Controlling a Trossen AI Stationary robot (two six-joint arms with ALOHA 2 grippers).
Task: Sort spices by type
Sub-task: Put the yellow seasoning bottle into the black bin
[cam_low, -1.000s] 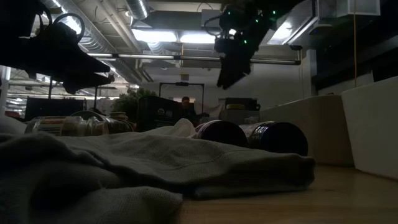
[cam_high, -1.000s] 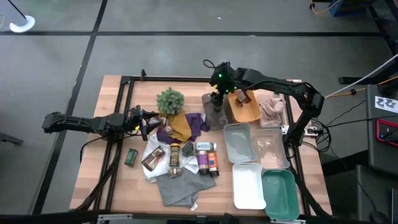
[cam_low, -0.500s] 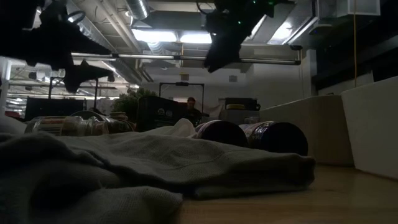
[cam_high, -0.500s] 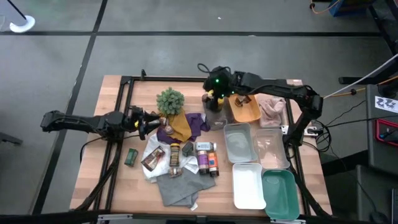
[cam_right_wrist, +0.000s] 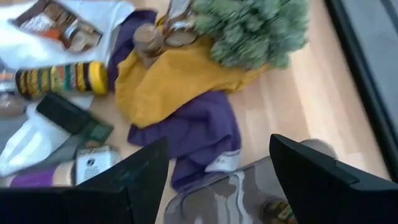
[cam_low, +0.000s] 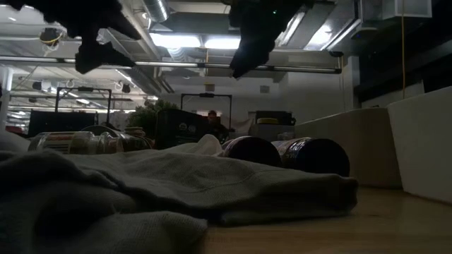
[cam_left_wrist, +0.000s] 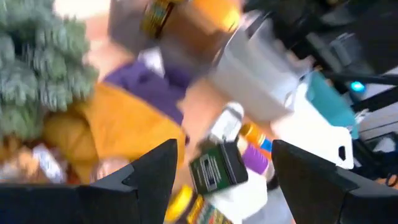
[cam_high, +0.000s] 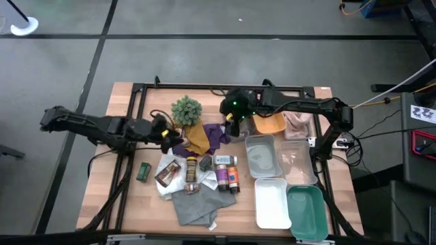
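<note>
The spices (cam_high: pixel 204 171) lie in a loose cluster at the middle of the wooden table (cam_high: pixel 129 197): short cylindrical bottles, a crinkled brown foil packet (cam_high: pixel 167 173) and a small green tin (cam_high: pixel 143 171), resting on rumpled white and grey cloths. The left gripper (cam_high: pixel 168 138) hovers above the soft mustard cloth (cam_high: pixel 197 138), jaws spread and empty. The right gripper (cam_high: pixel 231 122) hangs over the creased purple cloth (cam_high: pixel 219 135) beside the bushy green plant (cam_high: pixel 186 109), jaws likewise apart, holding nothing. Smooth plastic trays (cam_high: pixel 272 203) line the right side.
</note>
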